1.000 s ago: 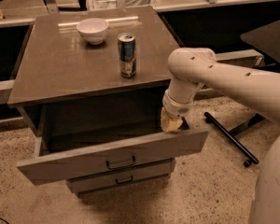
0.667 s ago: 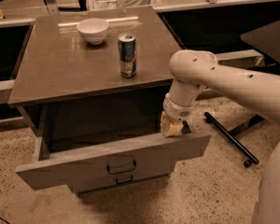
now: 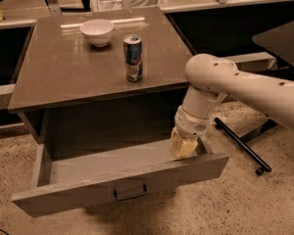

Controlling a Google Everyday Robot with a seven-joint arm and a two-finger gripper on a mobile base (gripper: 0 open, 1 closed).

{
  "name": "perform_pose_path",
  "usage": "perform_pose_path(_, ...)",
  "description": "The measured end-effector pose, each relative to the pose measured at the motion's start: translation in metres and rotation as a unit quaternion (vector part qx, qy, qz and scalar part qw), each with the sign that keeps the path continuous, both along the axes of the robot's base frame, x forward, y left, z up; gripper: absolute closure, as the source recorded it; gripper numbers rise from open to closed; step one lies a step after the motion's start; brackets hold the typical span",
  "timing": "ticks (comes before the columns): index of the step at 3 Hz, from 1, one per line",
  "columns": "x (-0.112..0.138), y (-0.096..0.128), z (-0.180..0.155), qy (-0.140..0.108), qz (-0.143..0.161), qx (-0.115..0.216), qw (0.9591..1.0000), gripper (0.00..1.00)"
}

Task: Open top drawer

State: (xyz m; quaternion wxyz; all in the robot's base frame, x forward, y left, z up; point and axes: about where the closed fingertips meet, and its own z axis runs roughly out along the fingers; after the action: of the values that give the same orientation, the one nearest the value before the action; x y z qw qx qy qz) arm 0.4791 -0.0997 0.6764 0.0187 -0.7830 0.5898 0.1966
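The top drawer [image 3: 78,192] is a wide grey wood-look drawer, pulled well out from under the cabinet top, its inside bare. Its black pull handle [image 3: 130,192] sits at the centre of the front. My gripper [image 3: 183,147] hangs from the white arm [image 3: 235,84] at the drawer's right end, just inside the front panel and touching or almost touching it. It is well to the right of the handle. The lower drawers are hidden behind the open one.
On the brown cabinet top [image 3: 49,72] stand a white bowl [image 3: 97,32] at the back and a blue drink can [image 3: 133,58] near the front edge. A black rod with a wheel [image 3: 242,148] lies on the speckled floor to the right. Dark counters stand behind.
The drawer has slid further out toward the camera, and the gripper has come forward with it at the drawer's right end. The lower drawer that showed below it has dropped out of sight.
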Motion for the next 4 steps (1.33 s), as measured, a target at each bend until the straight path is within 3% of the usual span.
perform_pose_path(1,-0.016,0.003,0.013,0.019,0.007,0.004,0.9998,1.0)
perform_pose_path(2,-0.018,0.006,0.027,0.007,0.01,0.017,0.9998,1.0)
perform_pose_path(3,-0.005,0.006,0.043,-0.035,0.0,0.027,0.999,1.0)
perform_pose_path(4,0.006,0.004,0.056,-0.063,-0.02,0.047,0.9967,0.82)
